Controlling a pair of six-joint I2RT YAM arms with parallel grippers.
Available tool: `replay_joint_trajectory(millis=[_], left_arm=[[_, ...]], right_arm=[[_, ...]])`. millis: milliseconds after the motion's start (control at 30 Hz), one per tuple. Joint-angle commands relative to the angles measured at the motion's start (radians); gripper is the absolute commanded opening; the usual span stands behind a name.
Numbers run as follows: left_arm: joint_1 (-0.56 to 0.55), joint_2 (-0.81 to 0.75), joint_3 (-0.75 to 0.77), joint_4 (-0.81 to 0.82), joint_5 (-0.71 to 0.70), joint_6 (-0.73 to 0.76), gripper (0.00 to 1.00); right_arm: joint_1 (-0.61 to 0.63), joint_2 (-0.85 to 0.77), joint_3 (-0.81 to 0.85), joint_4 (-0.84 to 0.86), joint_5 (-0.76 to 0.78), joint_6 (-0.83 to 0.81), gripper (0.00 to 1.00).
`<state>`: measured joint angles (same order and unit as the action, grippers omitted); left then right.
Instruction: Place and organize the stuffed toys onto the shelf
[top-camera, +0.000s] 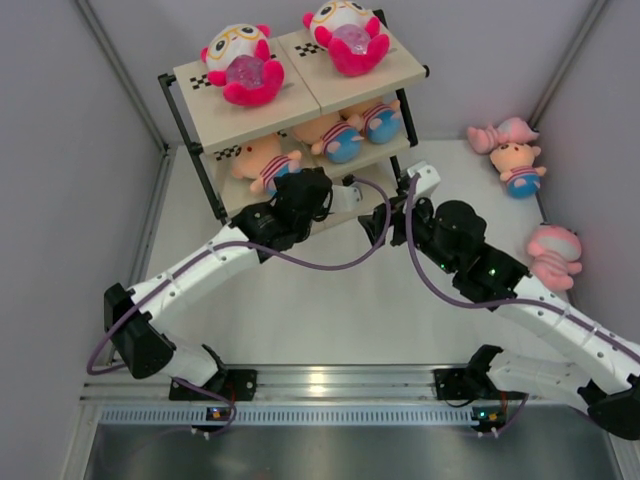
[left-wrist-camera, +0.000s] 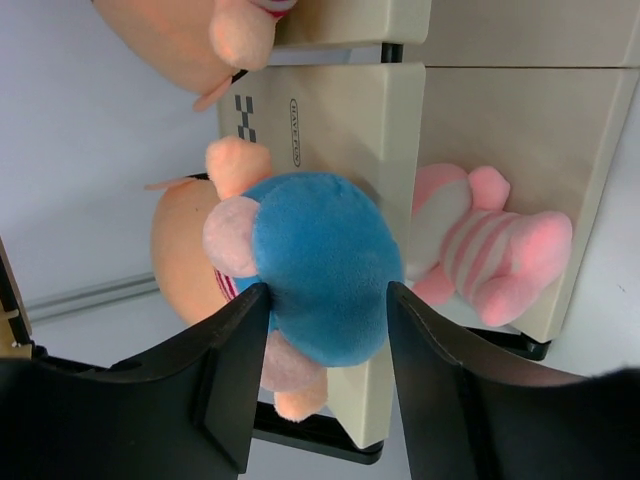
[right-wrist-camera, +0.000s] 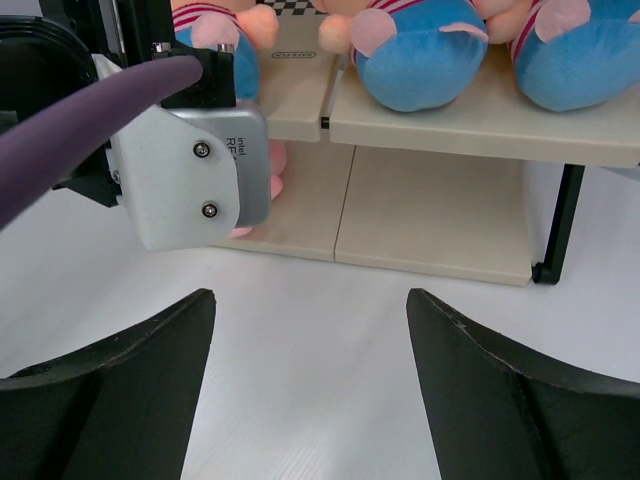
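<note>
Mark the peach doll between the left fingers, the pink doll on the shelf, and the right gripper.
peach doll (left-wrist-camera: 320, 265): left wrist, blue bottom.
pink doll (left-wrist-camera: 475, 255): left wrist, striped belly.
right gripper (right-wrist-camera: 310, 305): right wrist, between fingertips.

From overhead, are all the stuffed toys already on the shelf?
No, a pale pink toy, a peach toy and a second pink toy lie on the table right of the shelf.
</note>
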<state>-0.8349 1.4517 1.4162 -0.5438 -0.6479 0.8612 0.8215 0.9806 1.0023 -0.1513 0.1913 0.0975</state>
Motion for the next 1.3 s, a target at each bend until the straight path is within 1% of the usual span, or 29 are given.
replay_joint_trajectory(millis=[0,33,100,133,200,233,267,400,467,533,567,667,833,967,1067,1167,1267], left_arm=[[0.01,-0.005,0.003,0.013,0.054,0.053,0.55],[0.011,-0.007,0.003,0.013,0.053,0.065,0.46],[0.019,-0.011,0.004,0.011,0.054,0.076,0.4],[0.025,-0.013,0.004,0.012,0.059,0.081,0.39],[0.043,-0.017,-0.002,0.011,0.062,0.091,0.28],[0.048,-0.022,-0.003,0.012,0.07,0.101,0.2],[0.056,-0.024,-0.003,0.012,0.074,0.104,0.0],[0.071,-0.028,-0.01,0.016,0.116,0.176,0.0],[0.079,-0.031,-0.007,0.024,0.158,0.225,0.0],[0.088,-0.053,-0.006,0.041,0.215,0.269,0.0],[0.103,-0.06,-0.016,0.048,0.272,0.294,0.0],[0.129,-0.086,-0.037,0.091,0.336,0.372,0.0],[0.157,-0.056,-0.011,0.1,0.402,0.371,0.0],[0.186,-0.048,-0.016,0.163,0.484,0.371,0.0],[0.192,-0.021,0.006,0.177,0.502,0.361,0.0],[0.194,0.002,0.013,0.179,0.519,0.38,0.0],[0.198,0.029,0.027,0.18,0.533,0.38,0.0]], right_arm=[[-0.001,-0.048,0.016,0.033,0.02,0.007,0.78],[-0.001,-0.051,0.016,0.032,0.022,0.005,0.78],[-0.001,-0.06,0.015,0.03,0.025,0.002,0.78],[-0.002,-0.062,0.013,0.029,0.03,0.002,0.78],[-0.001,-0.066,0.012,0.03,0.034,-0.001,0.78],[-0.002,-0.066,0.01,0.03,0.036,-0.001,0.78],[-0.002,-0.066,0.01,0.03,0.036,-0.001,0.79],[-0.002,-0.065,0.01,0.03,0.034,0.005,0.79],[-0.002,-0.066,0.01,0.024,0.034,0.007,0.79],[-0.002,-0.068,0.012,0.021,0.04,0.004,0.79],[-0.002,-0.069,0.01,0.019,0.042,0.004,0.8],[-0.001,-0.074,0.009,0.019,0.046,0.005,0.79],[-0.001,-0.077,0.01,0.018,0.053,0.008,0.8],[-0.001,-0.079,0.01,-0.001,0.068,0.013,0.8],[-0.002,-0.086,0.013,-0.031,0.126,0.018,0.82],[-0.016,-0.105,0.01,-0.068,0.224,0.044,0.82],[-0.07,-0.154,-0.017,-0.077,0.232,0.074,0.84]])
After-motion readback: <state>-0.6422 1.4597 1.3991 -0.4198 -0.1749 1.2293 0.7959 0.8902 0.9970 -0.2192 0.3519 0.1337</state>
